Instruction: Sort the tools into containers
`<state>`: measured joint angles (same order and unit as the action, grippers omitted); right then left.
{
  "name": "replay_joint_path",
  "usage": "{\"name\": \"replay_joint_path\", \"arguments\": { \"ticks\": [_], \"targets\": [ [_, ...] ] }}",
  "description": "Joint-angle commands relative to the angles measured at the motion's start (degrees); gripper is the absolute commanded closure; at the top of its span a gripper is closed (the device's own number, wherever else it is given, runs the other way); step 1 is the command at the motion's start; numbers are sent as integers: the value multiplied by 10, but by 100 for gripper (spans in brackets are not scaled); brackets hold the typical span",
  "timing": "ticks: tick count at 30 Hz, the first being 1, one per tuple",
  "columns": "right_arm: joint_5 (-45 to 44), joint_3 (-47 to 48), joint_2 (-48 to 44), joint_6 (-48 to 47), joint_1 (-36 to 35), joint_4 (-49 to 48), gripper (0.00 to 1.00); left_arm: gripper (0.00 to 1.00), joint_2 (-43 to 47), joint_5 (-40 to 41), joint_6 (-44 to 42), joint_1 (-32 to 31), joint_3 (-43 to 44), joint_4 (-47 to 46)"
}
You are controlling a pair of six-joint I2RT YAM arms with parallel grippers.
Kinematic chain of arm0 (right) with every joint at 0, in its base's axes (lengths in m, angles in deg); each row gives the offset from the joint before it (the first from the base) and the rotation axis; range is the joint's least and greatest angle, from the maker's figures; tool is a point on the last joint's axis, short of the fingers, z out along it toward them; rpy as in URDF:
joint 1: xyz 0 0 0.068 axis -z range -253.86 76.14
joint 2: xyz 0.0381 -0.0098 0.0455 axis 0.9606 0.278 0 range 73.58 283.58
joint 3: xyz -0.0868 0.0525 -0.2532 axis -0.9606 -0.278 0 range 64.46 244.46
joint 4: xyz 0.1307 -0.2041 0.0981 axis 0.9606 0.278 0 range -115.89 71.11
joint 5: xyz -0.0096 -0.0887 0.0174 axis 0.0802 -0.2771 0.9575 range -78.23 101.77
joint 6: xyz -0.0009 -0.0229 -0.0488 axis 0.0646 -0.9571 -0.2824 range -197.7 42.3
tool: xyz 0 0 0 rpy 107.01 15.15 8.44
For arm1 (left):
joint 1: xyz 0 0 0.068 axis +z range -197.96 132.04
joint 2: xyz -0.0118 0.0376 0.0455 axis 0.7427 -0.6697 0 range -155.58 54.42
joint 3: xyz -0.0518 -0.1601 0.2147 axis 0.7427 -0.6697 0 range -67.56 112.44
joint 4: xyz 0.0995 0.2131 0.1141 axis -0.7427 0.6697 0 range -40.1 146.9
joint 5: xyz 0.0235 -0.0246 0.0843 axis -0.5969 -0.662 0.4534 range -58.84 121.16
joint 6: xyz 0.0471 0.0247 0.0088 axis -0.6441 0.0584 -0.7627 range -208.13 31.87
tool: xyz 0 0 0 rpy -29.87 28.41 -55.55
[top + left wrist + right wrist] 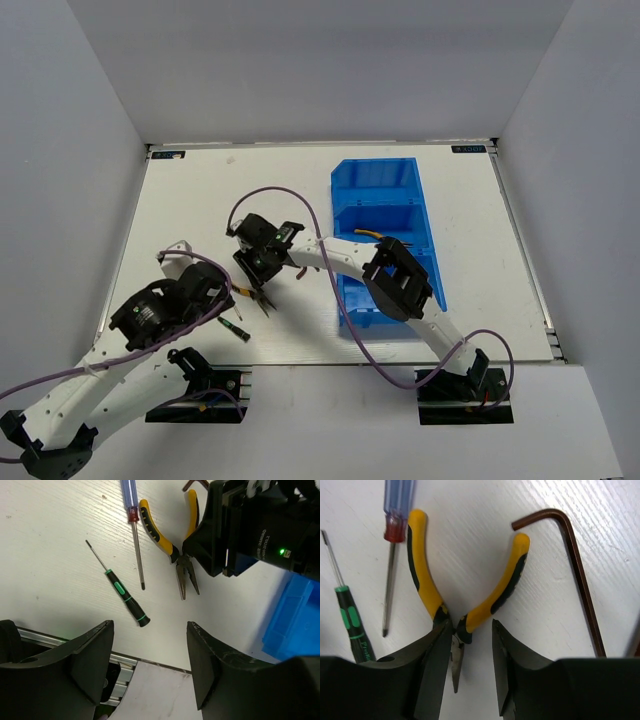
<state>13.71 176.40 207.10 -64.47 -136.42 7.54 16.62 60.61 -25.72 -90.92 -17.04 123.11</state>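
Yellow-and-black pliers (427, 587) lie on the white table, handles spread; they also show in the left wrist view (172, 545). My right gripper (471, 630) is open and straddles their pivot and nose, its left finger close against the head, and it sits just above them in the top view (262, 275). A blue-handled screwdriver (396, 507), a black screwdriver with green bands (351, 617) and a brown hex key (576, 565) lie beside them. My left gripper (150, 630) is open and empty, near the table's front edge, short of the black screwdriver (125, 596). The blue containers (385, 185) stand to the right.
A yellow-handled tool (368, 234) lies in the middle compartment just behind the right arm's forearm. The right arm spans the nearest compartment. The table's metal front rail (120, 662) is just under my left gripper. Grey walls surround the table.
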Motion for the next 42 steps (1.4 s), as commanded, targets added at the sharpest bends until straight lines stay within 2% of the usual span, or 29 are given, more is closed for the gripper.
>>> {"name": "replay_joint_path", "arguments": {
  "ticks": [1,5,10,19,20,21,24,25,26,32,37,41,42],
  "targets": [
    [5,25,1,48,3,-43,56,30,4,13,42,-2,-2,6],
    [-8,28,4,46,3,-69,58,30,4,13,42,-2,-14,1],
    [-118,40,34,27,0,-68,59,30,-11,3,42,-2,-24,-11],
    [-125,17,52,16,5,-68,59,30,-35,2,42,-2,-54,-57],
    [-121,15,53,14,5,-70,62,30,-35,2,42,-2,-54,-57],
    [-117,13,55,13,5,-68,73,30,-41,2,42,-2,-54,-63],
    [-99,8,54,1,9,-58,100,30,-46,13,42,-2,-65,-70],
    [-85,8,41,-2,10,-53,100,30,-52,20,42,-2,-73,-86],
    [-32,6,34,-4,24,-49,100,30,-52,26,42,-2,-73,-94],
    [120,29,-60,-5,93,-42,100,27,-68,38,67,-2,-113,-140],
    [161,46,-142,-14,154,-45,100,27,-89,76,86,-2,-119,-151],
    [135,40,-201,-49,223,-26,100,26,-125,95,86,16,-119,-173],
    [86,25,-216,-58,247,-21,100,26,-133,95,86,17,-119,-178]
  ]
}}
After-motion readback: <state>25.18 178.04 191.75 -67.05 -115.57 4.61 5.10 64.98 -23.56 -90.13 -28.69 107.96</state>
